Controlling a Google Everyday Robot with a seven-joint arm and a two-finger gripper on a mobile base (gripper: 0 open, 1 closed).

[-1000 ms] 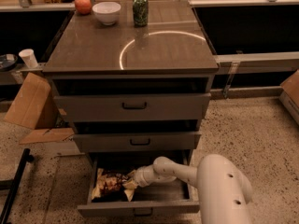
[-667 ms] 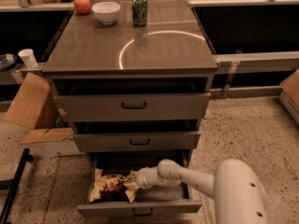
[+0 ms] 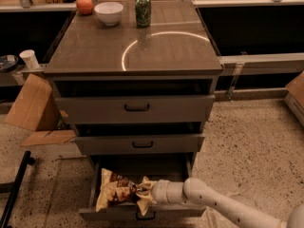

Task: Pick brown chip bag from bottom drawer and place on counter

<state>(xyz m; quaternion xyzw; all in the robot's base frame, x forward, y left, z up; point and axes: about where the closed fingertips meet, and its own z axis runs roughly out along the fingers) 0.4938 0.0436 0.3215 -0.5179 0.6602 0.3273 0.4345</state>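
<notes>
The grey cabinet (image 3: 95,109) fills the middle of the view, and its top, the glossy grey-brown surface (image 3: 95,51), carries a bright ring of reflected light on the right half of that top. The robot's pale arm (image 3: 223,205) comes in from the cabinet's lower right and reaches leftward across its lowest level. There the bottom drawer (image 3: 180,212), the deepest of the cabinet's three, stands pulled out toward the camera, while the two shallower drawers (image 3: 137,144) above it in the cabinet are only a little way out. Flattened cardboard (image 3: 31,103) leans and lies on the floor just left of the cabinet. The brown chip bag (image 3: 116,191) hangs just above the bottom drawer, in the cabinet's lower left part, crinkled, with its tan edge toward the arm. The tool (image 3: 145,194) is just above that drawer at the bag's right end, touching it; it is clenched on the bag. At the back left of the cabinet top stand a white bowl (image 3: 109,12), a green can (image 3: 143,9) to its right, and a reddish round fruit (image 3: 84,5) to its left. A small white cup (image 3: 30,58) sits on a ledge left of the cabinet.
</notes>
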